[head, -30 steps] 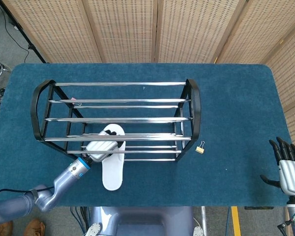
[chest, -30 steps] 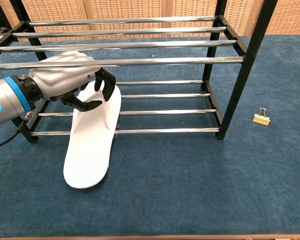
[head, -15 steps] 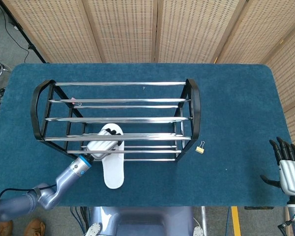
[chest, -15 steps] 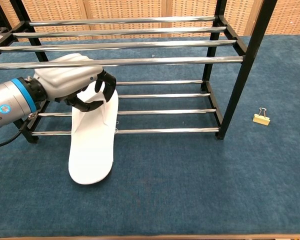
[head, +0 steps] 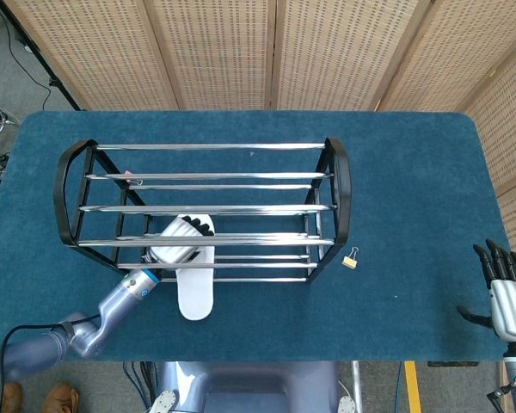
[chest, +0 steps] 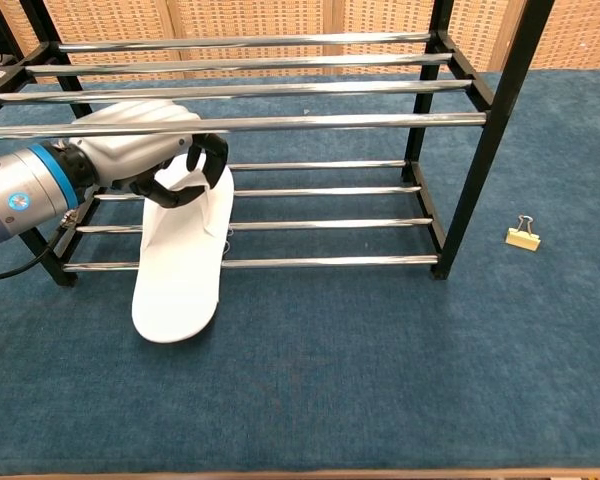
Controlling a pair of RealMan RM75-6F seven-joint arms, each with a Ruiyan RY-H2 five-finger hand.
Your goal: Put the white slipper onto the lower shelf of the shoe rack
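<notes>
Left hand (chest: 145,150): fingers (chest: 202,160) curled round the toe end of the white slipper (chest: 183,260), gripping it approx. under the rack's upper front bar. Slipper is partway in: toe end lies over the front bars of the lower shelf (chest: 320,222), heel end hangs out past the front rail, resting on or just above the blue desk (chest: 380,380); can't tell which. So approx. half done, IMO. Left to do: push it further back till the whole sole sits on the bars, then let go and pull the hand out. Right hand (head: 506,292) sits at the desk's right edge, fingers apart, holding nothing. Binder clip (chest: 522,236) lies near the shoe rack (head: 338,194), not touching.
</notes>
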